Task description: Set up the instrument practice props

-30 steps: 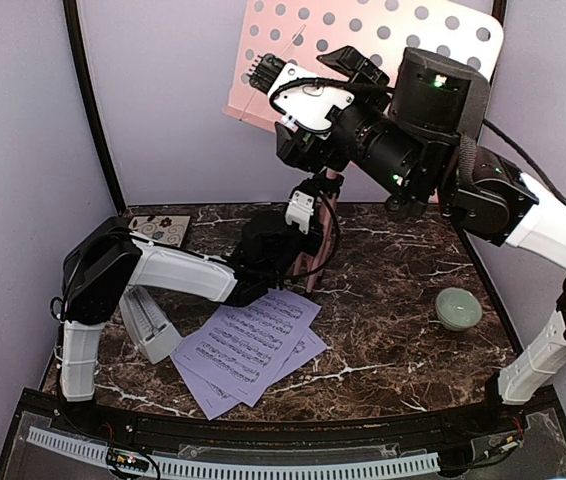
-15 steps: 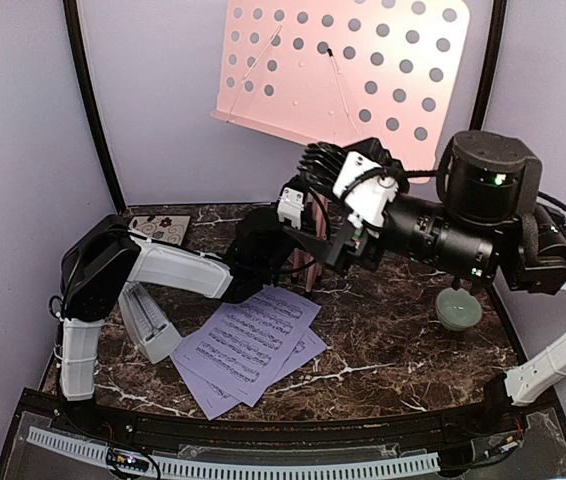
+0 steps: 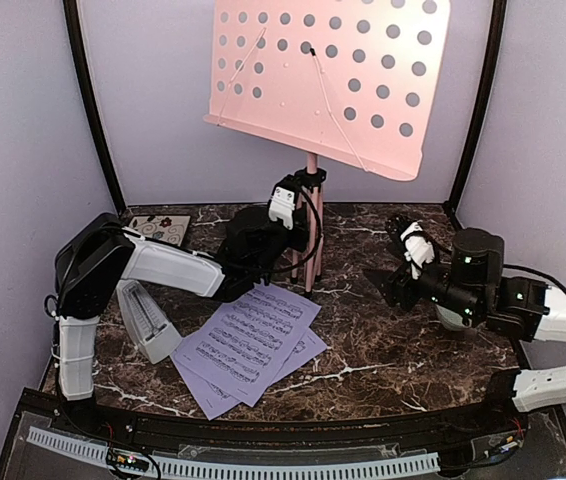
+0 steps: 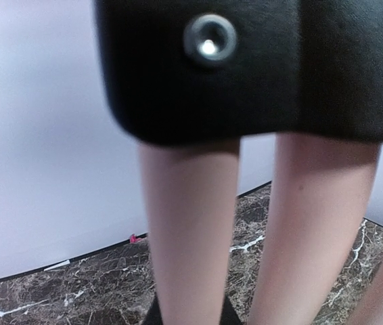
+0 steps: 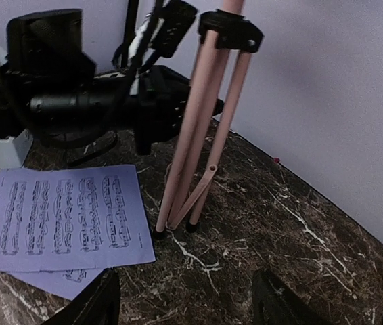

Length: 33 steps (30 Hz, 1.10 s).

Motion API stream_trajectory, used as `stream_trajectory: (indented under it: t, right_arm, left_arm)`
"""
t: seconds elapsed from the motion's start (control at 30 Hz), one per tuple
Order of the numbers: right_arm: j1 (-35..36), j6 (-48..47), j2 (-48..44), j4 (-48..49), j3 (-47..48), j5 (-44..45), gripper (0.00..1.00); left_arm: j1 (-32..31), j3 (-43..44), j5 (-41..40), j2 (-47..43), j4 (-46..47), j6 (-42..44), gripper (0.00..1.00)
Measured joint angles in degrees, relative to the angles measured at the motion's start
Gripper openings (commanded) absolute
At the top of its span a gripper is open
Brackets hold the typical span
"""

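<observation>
Right fingers [image 5: 91,305]: spread wide with nothing between them. They hang well above the table [image 3: 383,350] at about 3 o'clock and aim at the stand's legs.
Left fingers [image 5: 161,108]: right up against the pink legs at 12 o'clock. We cannot tell whether they clench a leg or only rest beside it, because legs and a black hub fill the wrist view.
Music stand [image 3: 328,75]: upright at the back of the table, feet on the marble, perforated desk tilted high above both arms.
Step in hand: we judge the stand is set up and being steadied, and its desk is bare.
Next move: we would send the free right fingers to the pages. That calls for pinching a thin flat edge off the marble.
Pages [image 3: 248,345]: two overlapping sheets lie flat at about 7 o'clock from the stand's feet.
Metronome [image 3: 143,320]: at 9 o'clock from the pages, apparently on its side and not yet stood up.
Around: a floral tile [image 3: 160,230] sits at 10 o'clock. A green bowl [image 3: 450,318] at 4 o'clock is mostly hidden by the right arm.
In the way: the left arm stretches between metronome and stand, and the legs stand close to the pages' far edge.
</observation>
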Motion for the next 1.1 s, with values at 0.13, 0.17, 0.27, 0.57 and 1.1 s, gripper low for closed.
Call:
stream_trajectory:
  t: [0.13,0.17,0.27,0.57,1.1]
  right_arm:
    - [-10.3,2.6,2.6,7.5,-1.2,-6.5,0.60]
    - [-12.6,3.1,4.3,9.9,-1.2,-8.4,0.59]
    - [-17.8,4.2,10.6,15.6,-0.7,-13.9,0.57]
    - [-21.0,4.4,29.0,24.4,8.2,-23.5,0.49]
    - [-21.3,3.7,41.4,28.0,17.3,-26.5,0.39]
  left_arm:
    - [0.3,-0.5,1.1,-0.3,0.3,0.0,0.00]
    - [0.4,-0.6,1.4,-0.3,0.3,0.0,0.00]
    - [0.5,-0.6,2.1,-0.4,0.1,0.0,0.00]
    - [0.8,-0.6,3.4,-0.8,-0.8,0.0,0.00]
    - [0.9,-0.6,3.8,-0.8,-1.0,-0.2,0.00]
